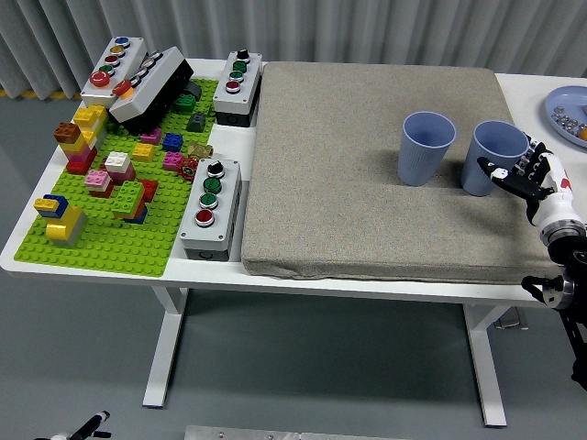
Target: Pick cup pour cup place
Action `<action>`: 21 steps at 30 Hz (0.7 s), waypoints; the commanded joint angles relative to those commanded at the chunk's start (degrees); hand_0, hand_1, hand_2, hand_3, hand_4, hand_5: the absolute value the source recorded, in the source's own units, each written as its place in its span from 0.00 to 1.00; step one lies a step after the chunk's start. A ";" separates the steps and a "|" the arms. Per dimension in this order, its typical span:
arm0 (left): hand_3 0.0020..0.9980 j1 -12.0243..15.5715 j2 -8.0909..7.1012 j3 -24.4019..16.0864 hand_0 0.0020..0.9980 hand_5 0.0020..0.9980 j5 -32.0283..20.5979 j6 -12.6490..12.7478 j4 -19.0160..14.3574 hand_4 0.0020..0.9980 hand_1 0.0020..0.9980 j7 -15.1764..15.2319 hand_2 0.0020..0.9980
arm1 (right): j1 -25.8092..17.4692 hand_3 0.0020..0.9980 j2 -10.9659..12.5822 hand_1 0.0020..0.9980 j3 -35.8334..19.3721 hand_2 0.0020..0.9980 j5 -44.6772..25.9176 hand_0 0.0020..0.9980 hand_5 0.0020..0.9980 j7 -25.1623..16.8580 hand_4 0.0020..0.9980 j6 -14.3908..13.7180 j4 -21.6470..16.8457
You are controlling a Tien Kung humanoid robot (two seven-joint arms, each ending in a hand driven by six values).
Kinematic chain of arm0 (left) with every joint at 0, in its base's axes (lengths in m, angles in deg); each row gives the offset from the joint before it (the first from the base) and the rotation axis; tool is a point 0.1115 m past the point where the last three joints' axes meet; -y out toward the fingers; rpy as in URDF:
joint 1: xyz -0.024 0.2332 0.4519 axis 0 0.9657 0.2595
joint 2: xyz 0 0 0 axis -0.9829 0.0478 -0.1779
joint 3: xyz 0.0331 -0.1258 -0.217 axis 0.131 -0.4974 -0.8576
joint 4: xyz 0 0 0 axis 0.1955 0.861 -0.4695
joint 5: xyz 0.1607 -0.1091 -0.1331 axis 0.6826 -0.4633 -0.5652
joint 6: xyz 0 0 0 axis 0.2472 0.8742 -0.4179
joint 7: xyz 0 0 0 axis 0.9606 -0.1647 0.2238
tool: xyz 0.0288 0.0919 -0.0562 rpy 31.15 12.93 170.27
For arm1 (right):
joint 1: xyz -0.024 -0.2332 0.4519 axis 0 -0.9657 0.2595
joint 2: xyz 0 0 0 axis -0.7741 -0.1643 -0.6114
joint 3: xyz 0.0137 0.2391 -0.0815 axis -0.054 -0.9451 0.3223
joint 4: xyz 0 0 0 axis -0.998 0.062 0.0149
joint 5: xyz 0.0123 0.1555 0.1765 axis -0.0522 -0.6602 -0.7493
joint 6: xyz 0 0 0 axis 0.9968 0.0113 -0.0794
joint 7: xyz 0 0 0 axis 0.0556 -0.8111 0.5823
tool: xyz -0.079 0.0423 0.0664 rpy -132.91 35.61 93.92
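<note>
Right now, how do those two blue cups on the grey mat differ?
The right cup has the robot's right hand wrapped around it; the left cup stands free. Both cups stand straight. The right cup is nearer the mat's right edge, the left cup further in. Both are open-topped, the same blue and similar in size.
</note>
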 joint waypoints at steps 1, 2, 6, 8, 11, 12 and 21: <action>0.78 0.04 0.01 -0.02 0.85 0.99 0.00 0.00 0.00 0.64 0.83 0.00 0.86 | -0.02 0.93 0.00 0.86 -0.03 0.92 0.06 0.93 0.31 0.01 0.86 0.35 0.02; 0.78 0.09 0.02 -0.06 0.85 0.99 0.04 0.01 0.00 0.64 0.83 0.00 0.86 | -0.05 0.93 0.00 0.86 -0.07 0.92 -0.06 0.93 0.31 0.00 0.86 0.68 0.03; 0.78 0.22 0.03 -0.11 0.85 0.99 0.06 0.02 0.00 0.64 0.83 0.01 0.86 | -0.16 0.98 0.06 0.89 -0.15 0.97 0.24 0.95 0.35 0.27 0.88 1.63 -0.08; 0.78 0.24 0.05 -0.14 0.85 0.99 0.06 0.03 0.00 0.64 0.83 0.02 0.86 | -0.15 0.98 0.06 0.89 -0.15 0.97 0.52 0.95 0.35 0.41 0.88 1.86 -0.08; 0.78 0.19 0.06 -0.17 0.85 0.99 0.10 0.03 0.00 0.64 0.83 0.03 0.86 | -0.12 0.99 0.05 0.91 -0.25 0.98 0.60 0.96 0.36 0.56 0.88 2.07 0.00; 0.78 0.18 0.06 -0.18 0.85 0.99 0.10 0.03 0.00 0.64 0.83 0.03 0.86 | -0.11 0.99 0.05 0.91 -0.29 0.98 0.65 0.96 0.36 0.61 0.88 2.10 0.01; 0.78 0.18 0.10 -0.51 0.85 0.99 0.33 0.01 0.00 0.64 0.83 -0.01 0.86 | -0.03 1.00 0.13 0.92 -0.81 0.99 1.23 0.96 0.37 1.02 0.89 2.29 -0.13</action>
